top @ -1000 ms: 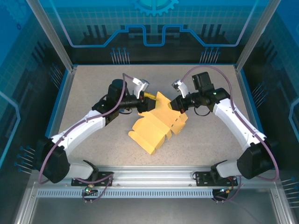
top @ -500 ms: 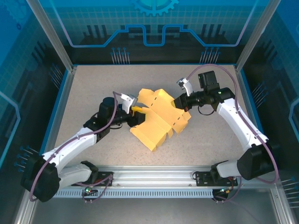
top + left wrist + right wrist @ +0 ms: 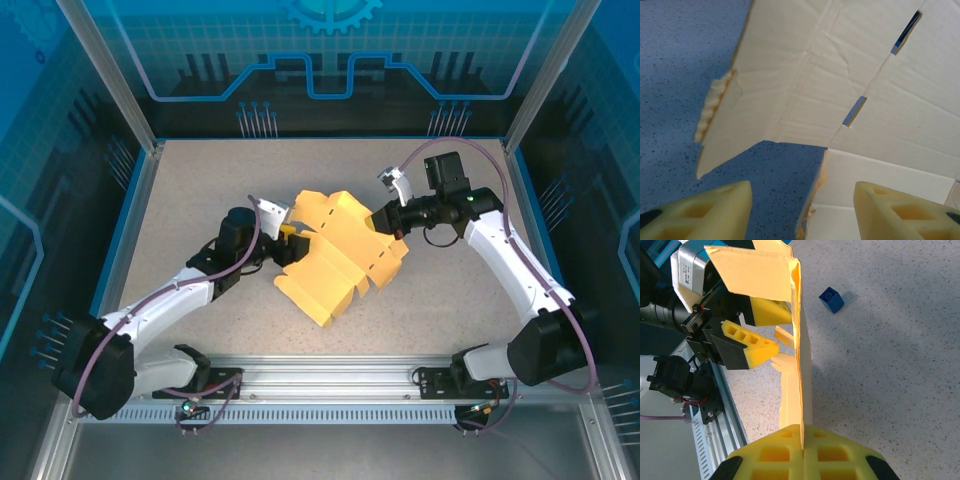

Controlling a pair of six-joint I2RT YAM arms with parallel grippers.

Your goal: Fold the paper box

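The paper box (image 3: 340, 265), pale yellow and part unfolded, lies mid-table with one panel raised. My right gripper (image 3: 383, 222) is shut on that raised panel's edge; in the right wrist view the thin card (image 3: 797, 340) runs straight into the closed fingertips of the right gripper (image 3: 802, 432). My left gripper (image 3: 290, 243) sits low at the box's left side and is open. Its fingers (image 3: 705, 212) stand wide apart, and a torn edge of the paper box (image 3: 812, 210) rises between them, touching neither. The left gripper's fingers (image 3: 747, 342) also appear behind the panel.
A tiny dark blue cube (image 3: 831, 299) lies on the speckled table beyond the box. An aluminium rail (image 3: 330, 375) runs along the near edge. Blue walls (image 3: 130, 220) border the table on the left and right.
The left gripper has pulled back from the box's far top edge, dropped low at its left side, and its jaws have widened. The right gripper lifted its panel slightly and then held still.
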